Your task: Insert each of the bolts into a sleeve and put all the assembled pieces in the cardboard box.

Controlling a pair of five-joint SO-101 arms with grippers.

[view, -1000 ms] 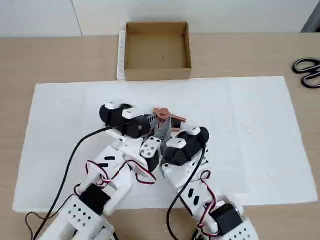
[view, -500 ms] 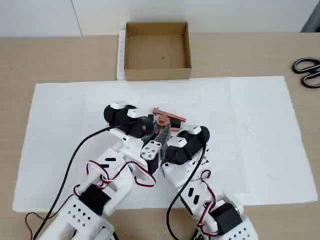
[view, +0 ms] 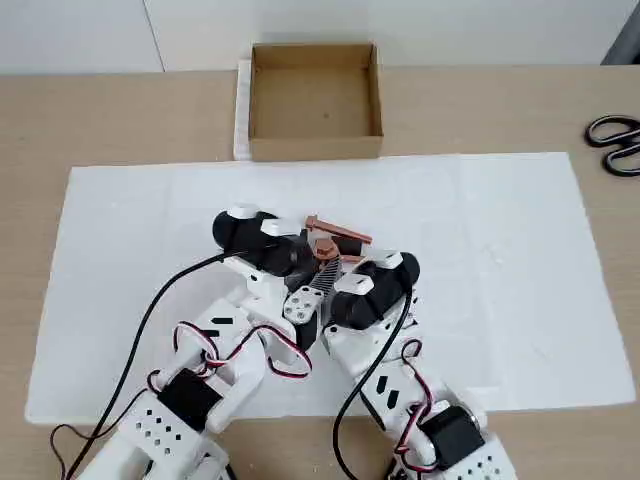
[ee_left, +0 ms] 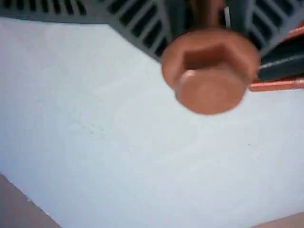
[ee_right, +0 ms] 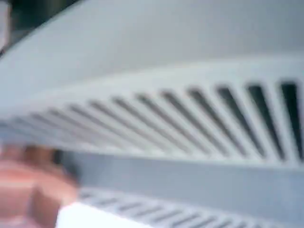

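Both arms meet at the middle of the white mat [view: 500, 260]. My left gripper [view: 317, 262] is shut on a copper bolt [view: 323, 247]. In the left wrist view the bolt's hex head [ee_left: 209, 71] juts out from between the grey ribbed fingers [ee_left: 137, 23]. Just beyond it lies another slim copper bolt [view: 340, 232], slanted and held by my right gripper [view: 347, 250], which is shut on it. The right wrist view has a ribbed finger [ee_right: 190, 109] up close and a blurred copper piece [ee_right: 28, 190]. The bolt head sits against the other bolt's near side.
An open cardboard box [view: 315, 148] stands on the wooden table beyond the mat's far edge, with nothing seen inside it. Black scissors [view: 615, 143] lie at the far right. The mat is bare on both sides of the arms.
The left gripper has drawn the bolt back toward the arms and shifted slightly right. The other bolt now shows at full length beyond the bolt head. The right arm has barely moved.
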